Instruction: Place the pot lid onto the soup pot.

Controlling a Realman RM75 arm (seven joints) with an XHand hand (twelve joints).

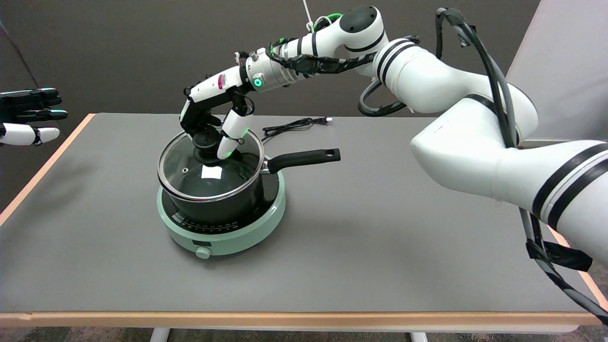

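A black soup pot (223, 202) with a long black handle (304, 158) stands on a mint-green induction cooker (223, 232) left of the table's middle. A glass pot lid (199, 178) with a metal rim and a black knob (205, 141) lies on the pot's rim, roughly level. My right hand (213, 121) reaches down from above and behind. Its fingers are around the knob, with one white finger (230, 137) touching the glass to the knob's right. Whether the fingers still squeeze the knob is unclear.
A black power cord (294, 125) lies on the grey table (380, 237) behind the cooker. The idle left hand (28, 116) hangs in the air at the far left. My right arm (475, 123) spans the upper right of the view.
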